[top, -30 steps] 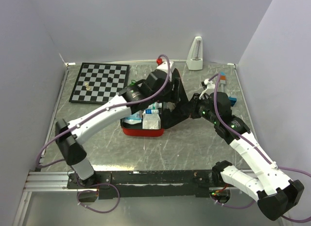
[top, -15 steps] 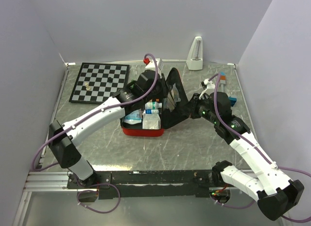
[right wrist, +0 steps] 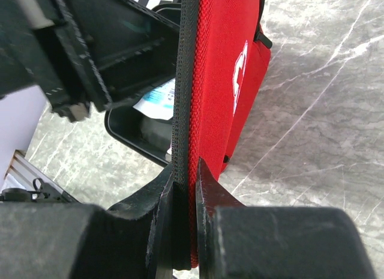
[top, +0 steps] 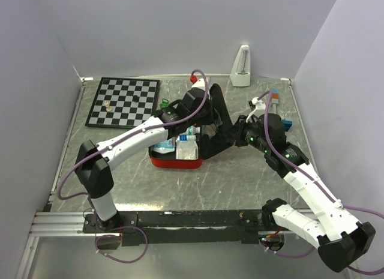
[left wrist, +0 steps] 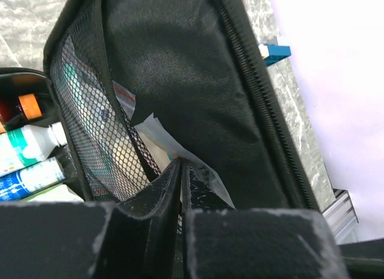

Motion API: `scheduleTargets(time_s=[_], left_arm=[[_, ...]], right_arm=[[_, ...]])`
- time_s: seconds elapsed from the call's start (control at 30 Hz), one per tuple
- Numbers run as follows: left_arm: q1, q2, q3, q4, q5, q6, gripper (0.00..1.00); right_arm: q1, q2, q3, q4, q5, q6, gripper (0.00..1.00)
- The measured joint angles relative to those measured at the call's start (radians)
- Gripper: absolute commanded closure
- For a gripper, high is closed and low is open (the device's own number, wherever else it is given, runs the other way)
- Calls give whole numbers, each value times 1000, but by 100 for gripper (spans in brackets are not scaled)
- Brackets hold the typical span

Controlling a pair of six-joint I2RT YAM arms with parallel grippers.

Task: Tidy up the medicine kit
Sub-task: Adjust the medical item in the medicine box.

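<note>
Red zippered clamshell medicine kit (top: 174,163): right gripper (right wrist: 185,171) clamps its lid (right wrist: 222,81) upright for access; left gripper (left wrist: 182,171) pinches clear plastic bag in black mesh pocket (left wrist: 90,111).

Reaches far forward with the left gripper (left wrist: 181,171), pinched tight. Leans in with the right gripper (right wrist: 186,171), pinched tight too.

A grey, white-veined tabletop (top: 198,189) fills the middle of the frame under soft, even light. Plain pale walls enclose it: a back wall (top: 180,33) across the top, a left wall (top: 30,111) and a right wall (top: 345,63) at the sides.
</note>
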Motion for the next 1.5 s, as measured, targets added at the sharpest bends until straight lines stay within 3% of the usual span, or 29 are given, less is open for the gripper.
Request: scheduleTargets(time_s=[0.13, 0.27, 0.83, 0.97, 1.0, 1.17, 1.4, 1.5], left_arm=[[0, 29, 15, -2, 14, -2, 91], [0, 85, 75, -39, 13, -1, 99], [-25, 145, 208, -282, 124, 246, 98], [-30, 131, 182, -271, 136, 265, 71], [-30, 112, 154, -253, 137, 265, 61], [-42, -29, 48, -196, 144, 251, 30], [-41, -246, 16, -120, 122, 225, 17], [-34, -383, -72, -61, 61, 194, 16]], right_arm=[[0, 0, 0, 0, 6, 0, 86], [0, 0, 0, -7, 27, 0, 86], [0, -2, 0, -18, 19, 0, 86], [0, -2, 0, -23, 20, -2, 86], [0, -2, 0, -23, 19, -2, 85], [0, 0, 6, -23, 11, -3, 85], [0, 6, 15, -27, 8, -3, 80], [0, 18, 29, -30, -2, -3, 60]])
